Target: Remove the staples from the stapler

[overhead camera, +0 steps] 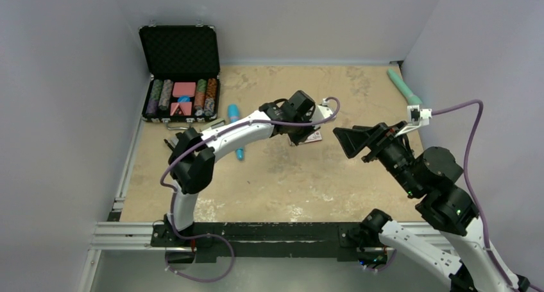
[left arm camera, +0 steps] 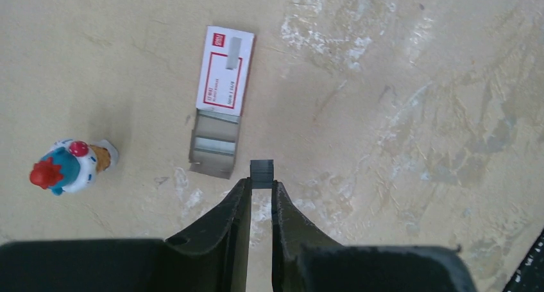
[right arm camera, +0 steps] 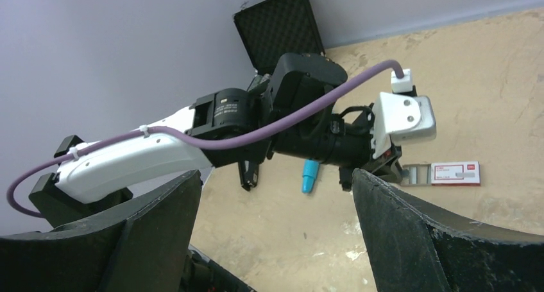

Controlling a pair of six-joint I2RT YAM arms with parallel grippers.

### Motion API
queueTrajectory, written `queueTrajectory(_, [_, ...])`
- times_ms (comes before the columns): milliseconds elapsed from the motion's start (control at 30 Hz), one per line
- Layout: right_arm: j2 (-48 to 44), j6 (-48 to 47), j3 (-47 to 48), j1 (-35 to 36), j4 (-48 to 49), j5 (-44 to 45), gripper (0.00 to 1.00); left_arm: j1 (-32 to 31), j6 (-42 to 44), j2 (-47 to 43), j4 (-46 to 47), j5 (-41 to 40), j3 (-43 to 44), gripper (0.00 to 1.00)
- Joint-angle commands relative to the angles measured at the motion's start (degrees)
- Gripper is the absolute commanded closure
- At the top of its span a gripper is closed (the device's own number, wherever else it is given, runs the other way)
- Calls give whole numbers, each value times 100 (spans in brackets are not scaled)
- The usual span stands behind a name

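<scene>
Short grey staple strip (left arm camera: 262,174), pinched at the jaws' tips, just beside an open red-white staple box (left arm camera: 224,80)

Staple box (overhead camera: 314,137) mostly hidden from above; its print unreadable

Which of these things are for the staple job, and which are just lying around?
For the job: staple strip, held in the left gripper; open staple box.

Just lying about: toy figure; poker chip case; teal stick.
</scene>
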Motion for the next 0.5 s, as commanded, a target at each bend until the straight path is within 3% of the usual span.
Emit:
queueTrajectory(0, [-69, -48, 55, 11, -13, 132, 9, 253, 259, 487, -121, 139, 619, 100])
queueTrajectory(467, [118, -96, -102, 16, 80, 86, 8, 327, 466, 1228, -317, 59, 1098, 100])
